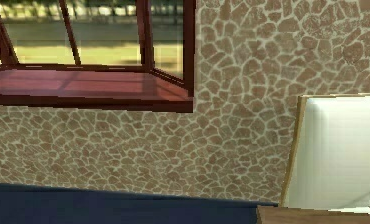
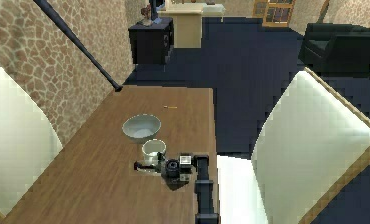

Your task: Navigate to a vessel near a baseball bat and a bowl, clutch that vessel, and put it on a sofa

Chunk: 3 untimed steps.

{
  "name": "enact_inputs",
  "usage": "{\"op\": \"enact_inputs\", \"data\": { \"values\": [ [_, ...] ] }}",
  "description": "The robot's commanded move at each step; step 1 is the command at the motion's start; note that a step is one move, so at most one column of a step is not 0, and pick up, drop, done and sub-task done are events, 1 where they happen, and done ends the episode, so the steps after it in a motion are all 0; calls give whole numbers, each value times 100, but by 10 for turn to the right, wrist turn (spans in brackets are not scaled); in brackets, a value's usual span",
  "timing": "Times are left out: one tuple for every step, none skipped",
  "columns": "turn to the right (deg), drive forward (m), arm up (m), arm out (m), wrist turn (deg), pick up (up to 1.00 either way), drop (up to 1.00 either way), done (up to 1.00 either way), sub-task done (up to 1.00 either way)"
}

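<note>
Arm [image 2: 205, 198], a dark square bar, rises from the arm side view's bottom edge over the brown wooden tabletop [image 2: 93, 175] and ends at one small white marker square. Left of it sits the tool [image 2: 149, 164], its thin fingers lying beside a small pale round vessel [image 2: 153, 150] that stands on the tabletop (contact cannot be judged). The state of the fingers cannot be told, nor whether the tool holds anything. Just beyond the vessel stands one white round bowl [image 2: 141, 126], pale blue inside; the vessel's contents are too small to tell. One long dark rod [image 2: 83, 48] slants past the tabletop's far corner. Two white-cushioned chairs flank the tabletop, one left [image 2: 18, 135], one right [image 2: 308, 150]. One dark armchair [image 2: 338, 45] stands well apart on dark blue floor [image 2: 243, 70].
</note>
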Motion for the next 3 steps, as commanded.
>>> {"op": "enact_inputs", "data": {
  "values": [
    [0, 0, 10, 0, 0, 0, 0, 0, 0],
    [0, 0, 20, 0, 0, 0, 0, 0, 0],
    [0, 0, 0, 0, -450, 0, 0, 0, 0]
  ]
}}
